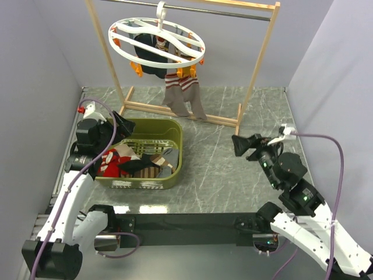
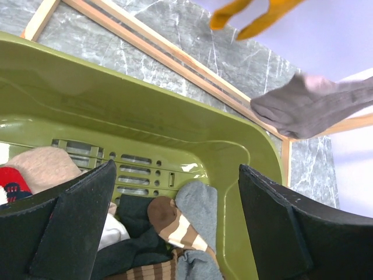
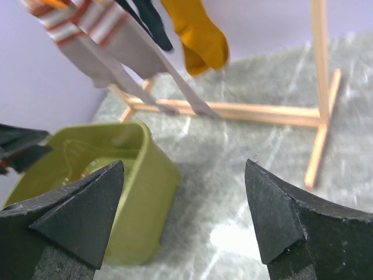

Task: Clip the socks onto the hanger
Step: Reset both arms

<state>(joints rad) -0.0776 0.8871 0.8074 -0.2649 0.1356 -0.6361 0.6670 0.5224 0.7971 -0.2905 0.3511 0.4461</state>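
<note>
Hanging under the hanger (image 1: 157, 41), the socks (image 1: 183, 96) trail lengthwise downward from its near rim. Your right gripper (image 1: 238, 146), below-right of the hanger, and left gripper (image 1: 129, 127), below-left, both gape empty, similarly distant.

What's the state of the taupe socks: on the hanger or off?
On: the socks hang by their striped cuffs from the hanger, toes dangling.

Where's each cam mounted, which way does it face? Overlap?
Top external: above and behind the arms, looking down at the table; both arms, left gripper and right gripper show.
Left wrist: over the green basket, facing into it; its open fingers frame the view.
Right wrist: low over the table, facing the wooden rack and hanging socks; open fingers show.
Shared: both wrist views catch basket and socks.
</note>
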